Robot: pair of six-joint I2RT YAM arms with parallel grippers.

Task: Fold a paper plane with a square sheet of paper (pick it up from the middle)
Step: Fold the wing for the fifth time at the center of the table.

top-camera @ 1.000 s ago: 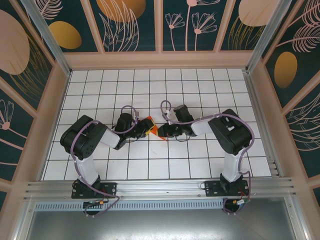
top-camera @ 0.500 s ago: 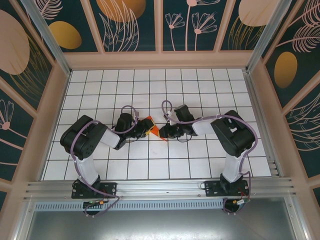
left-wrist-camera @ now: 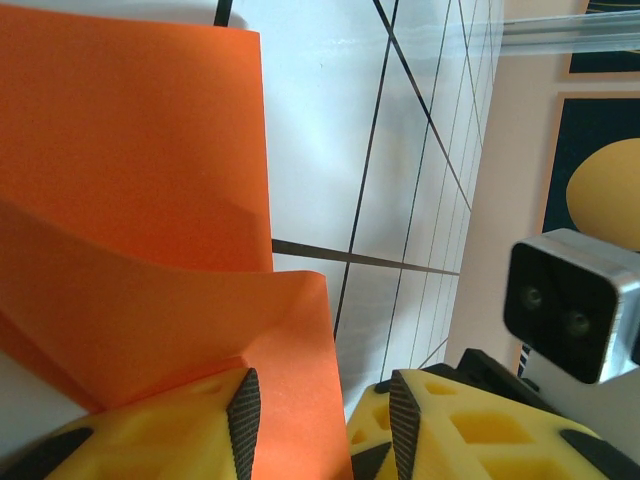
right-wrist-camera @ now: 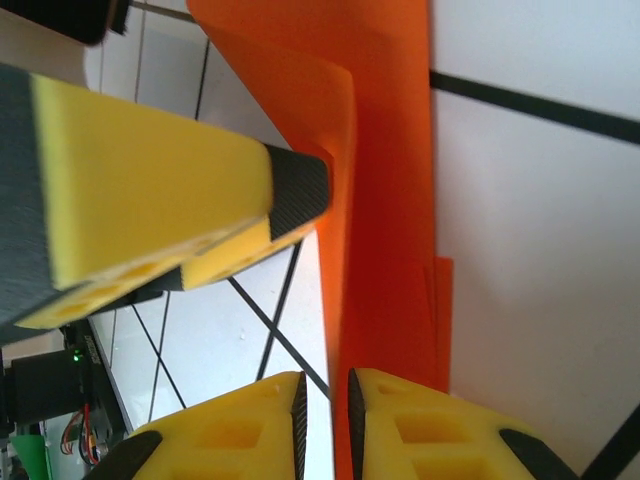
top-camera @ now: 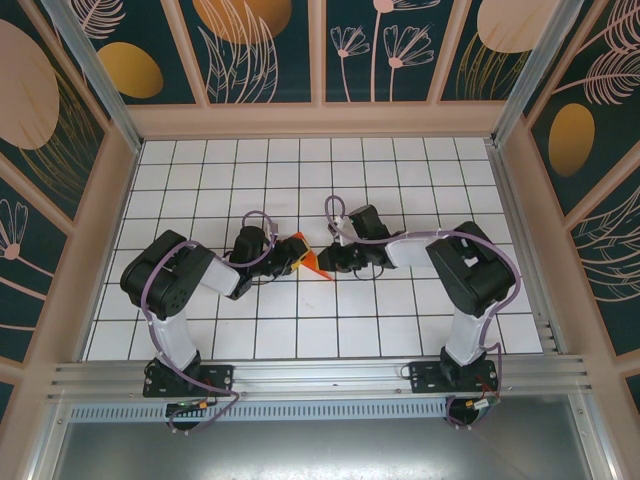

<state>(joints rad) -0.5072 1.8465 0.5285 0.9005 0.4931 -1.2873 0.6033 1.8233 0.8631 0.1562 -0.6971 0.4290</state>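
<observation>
The orange-red sheet of paper [top-camera: 312,263], partly folded into a narrow pointed shape, lies on the tiled floor between my two grippers. In the left wrist view its folded flaps [left-wrist-camera: 130,200] rise in front of my left gripper [left-wrist-camera: 322,420]. One flap rests against the left pad and a clear gap stays to the right pad, so the gripper is open. In the right wrist view the paper's long folded edge [right-wrist-camera: 385,200] runs down between the jaws of my right gripper [right-wrist-camera: 326,425]. Those jaws stand narrowly apart, with a sliver of floor beside the paper. A left finger [right-wrist-camera: 297,190] touches the fold.
White tiles with black grid lines [top-camera: 400,180] stretch all round the paper. The pale enclosure walls [top-camera: 320,120] stand well back. The right wrist's camera housing [left-wrist-camera: 575,305] sits close ahead of my left gripper. In the top view the left gripper [top-camera: 290,252] and right gripper [top-camera: 328,262] nearly meet.
The right gripper has shifted slightly and its jaws have barely moved. A little more of the paper's tip now shows between the grippers. The left arm has held still.
</observation>
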